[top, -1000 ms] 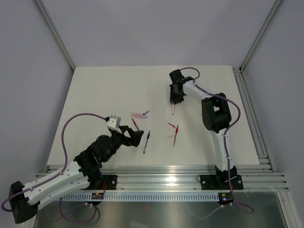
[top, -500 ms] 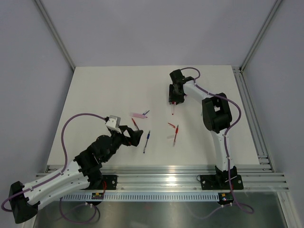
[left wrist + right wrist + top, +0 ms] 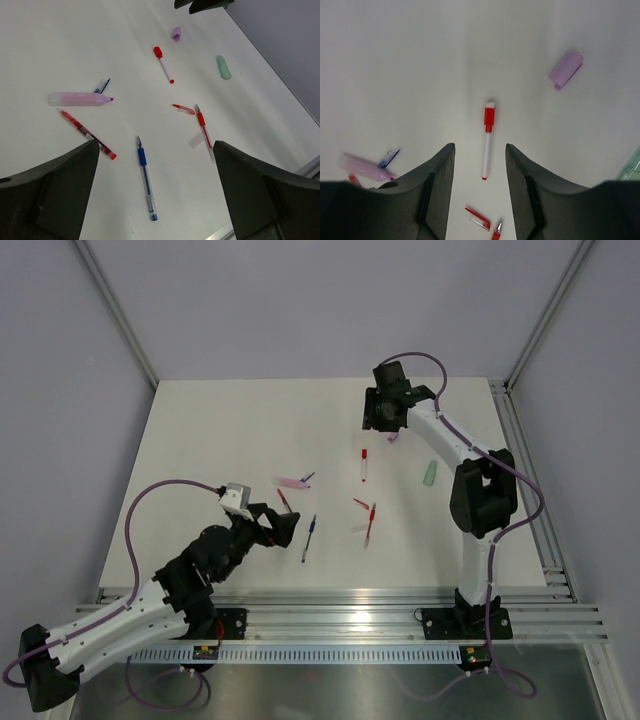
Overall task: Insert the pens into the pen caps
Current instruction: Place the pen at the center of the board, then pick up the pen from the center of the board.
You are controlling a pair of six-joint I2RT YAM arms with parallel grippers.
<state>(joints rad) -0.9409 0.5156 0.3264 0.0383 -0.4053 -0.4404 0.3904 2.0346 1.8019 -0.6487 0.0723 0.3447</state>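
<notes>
Right claw (image 3: 479,145) hangs released and empty; the lilac cap (image 3: 565,68) lies at its 1 o'clock, the pink pen (image 3: 362,167) at 8 o'clock. Best swing over the cap and straddle it squarely. Left claw (image 3: 155,144) gapes empty.

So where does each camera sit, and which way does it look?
Top external: above and behind, looking down on the table; both arms show.
Left wrist: on that arm, facing across the pens; left end effector below.
Right wrist: on that arm, facing down at the red-and-white pen; right end effector below.
Shared: all show that pen and the lilac cap.
</notes>
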